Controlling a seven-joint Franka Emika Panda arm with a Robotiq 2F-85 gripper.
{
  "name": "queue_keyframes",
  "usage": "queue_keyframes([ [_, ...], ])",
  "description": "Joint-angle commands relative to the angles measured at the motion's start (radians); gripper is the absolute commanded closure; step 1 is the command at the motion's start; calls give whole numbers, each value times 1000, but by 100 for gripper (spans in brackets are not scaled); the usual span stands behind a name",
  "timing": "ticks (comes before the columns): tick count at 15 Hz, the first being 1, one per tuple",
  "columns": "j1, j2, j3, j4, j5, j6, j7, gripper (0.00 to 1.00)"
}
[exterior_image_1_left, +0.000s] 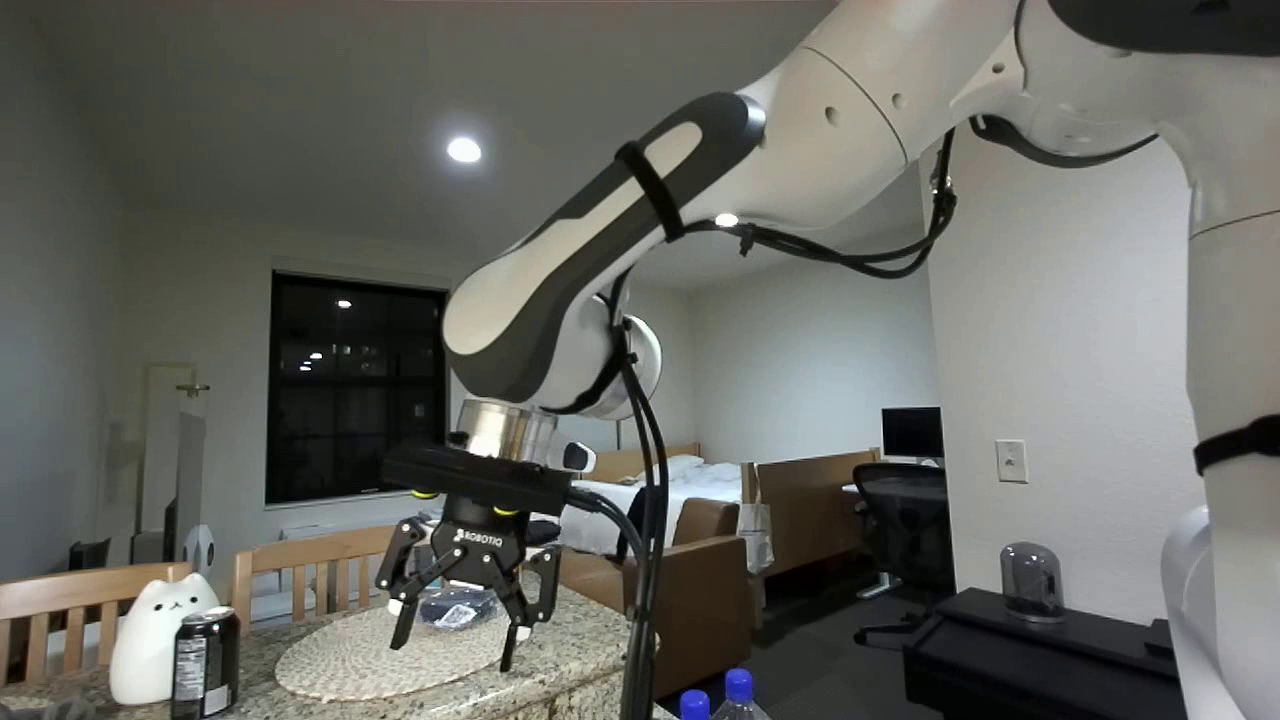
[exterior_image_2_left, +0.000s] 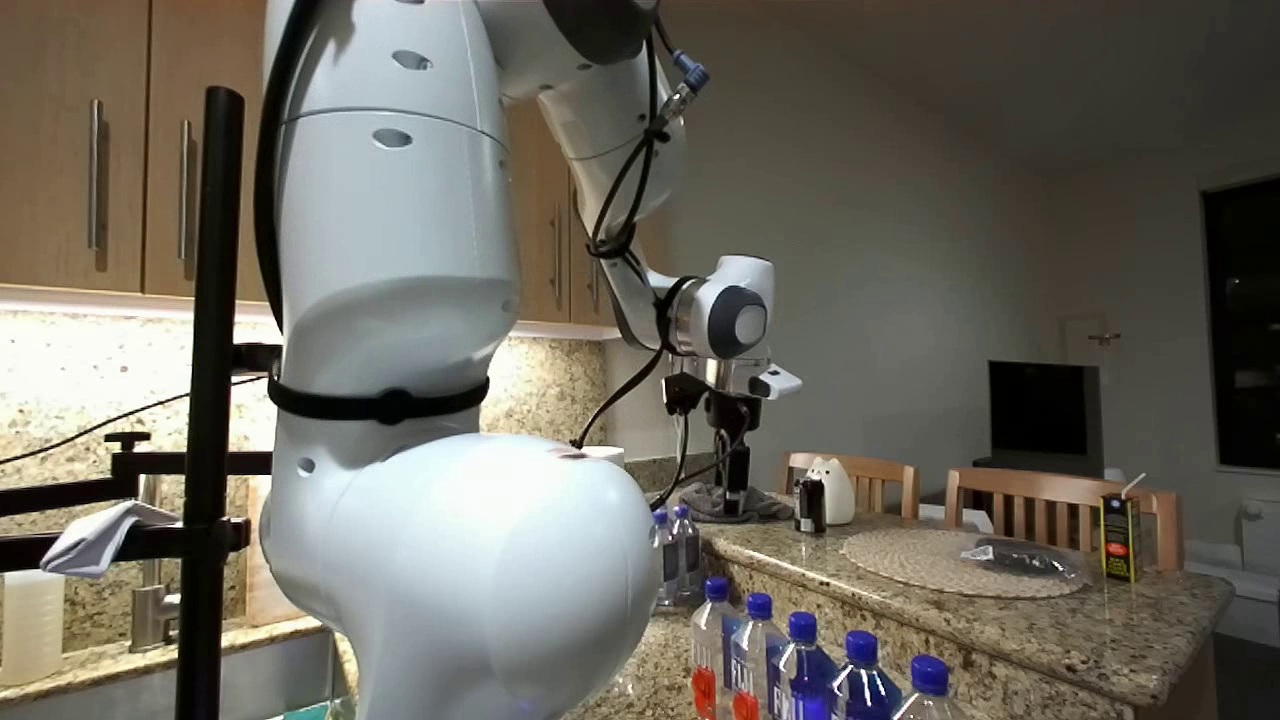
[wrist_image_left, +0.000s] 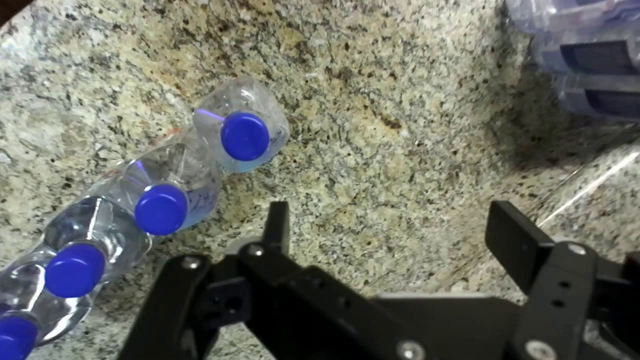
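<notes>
Gripper (wrist_image_left: 388, 220): spread wide, empty.
Nearest bottle (wrist_image_left: 242, 122): left of middle, wrist view; looks slippery, maybe soft; probably best held high up.

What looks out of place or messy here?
A gray cloth lies crumpled on the counter; a white cloth or paper hangs askew on a black stand, which seems an odd spot.

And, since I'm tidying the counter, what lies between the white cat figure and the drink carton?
A round woven placemat with a plastic package on it, in an exterior view.
</notes>
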Motion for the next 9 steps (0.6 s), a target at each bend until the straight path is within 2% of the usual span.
queue_keyframes([
  [1, -17, -6, -12, 35, 110, -117, -262, 0],
  [5, -58, 1, -49, 92, 81, -369, -463, 0],
  [9, -121, 32, -81, 161, -58, -610, -600, 0],
])
